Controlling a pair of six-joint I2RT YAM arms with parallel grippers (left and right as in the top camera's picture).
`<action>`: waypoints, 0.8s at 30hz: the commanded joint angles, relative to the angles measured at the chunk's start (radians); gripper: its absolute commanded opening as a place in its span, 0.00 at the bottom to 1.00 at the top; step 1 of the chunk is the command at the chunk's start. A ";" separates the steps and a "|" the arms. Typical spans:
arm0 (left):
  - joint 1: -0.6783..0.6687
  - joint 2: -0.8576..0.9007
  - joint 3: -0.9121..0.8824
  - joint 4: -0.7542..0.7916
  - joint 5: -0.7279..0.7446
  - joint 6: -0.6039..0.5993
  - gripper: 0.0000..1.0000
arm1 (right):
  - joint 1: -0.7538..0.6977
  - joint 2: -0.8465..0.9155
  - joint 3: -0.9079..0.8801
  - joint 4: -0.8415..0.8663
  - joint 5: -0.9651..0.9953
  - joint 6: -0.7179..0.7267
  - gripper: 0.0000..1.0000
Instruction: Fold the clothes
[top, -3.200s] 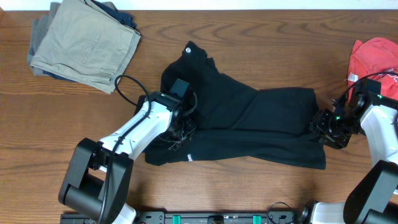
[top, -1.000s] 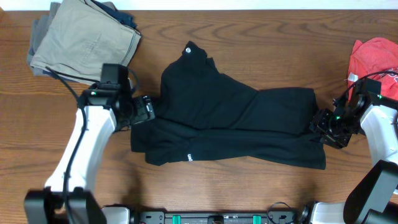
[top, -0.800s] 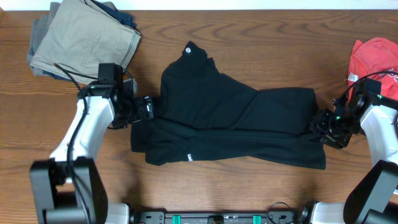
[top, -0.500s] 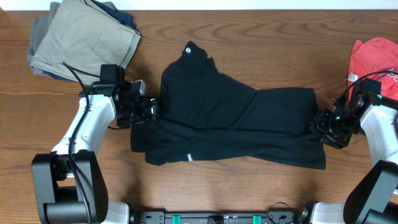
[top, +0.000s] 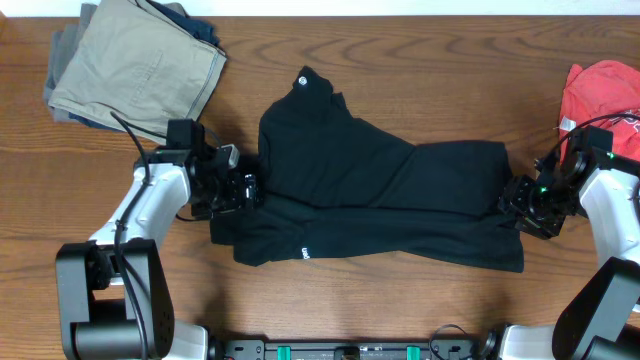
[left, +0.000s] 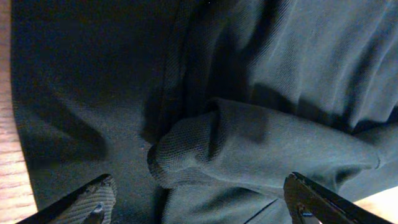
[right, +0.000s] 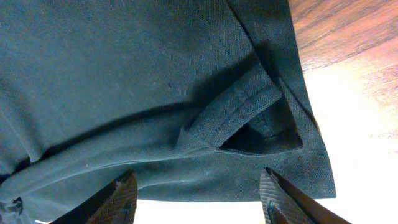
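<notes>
Black clothes (top: 380, 195) lay rumpled mid-bench (top: 420, 70), partly spread. Judged a limp, light knit: would sag and drag, wouldn't hold a crease unaided. Left end effector (top: 243, 188) was released, fingers wide over bunched fabric at the left edge. Right end effector (top: 522, 205) was likewise released at the right edge. Best grab: edge corners, pinching both layers.

You have the garment (top: 380, 190) lying mid-table (top: 400, 60), its long side running left to right. The folded trousers (top: 140, 70) sit at the far-left corner, well apart from it. The T-shirt (top: 600, 95) lies at the right edge. The left gripper (top: 245, 188) sits at the garment's left edge, the right gripper (top: 520, 205) at its right edge.
</notes>
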 joint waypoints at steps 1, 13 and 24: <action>-0.002 0.006 -0.003 0.022 0.021 0.019 0.87 | 0.006 0.005 -0.006 -0.001 0.005 -0.014 0.62; -0.003 0.094 -0.003 0.043 0.023 0.030 0.76 | 0.006 0.005 -0.006 -0.002 0.003 -0.014 0.61; -0.002 0.079 0.002 0.043 0.022 0.029 0.54 | 0.006 0.005 -0.006 0.000 0.004 -0.014 0.62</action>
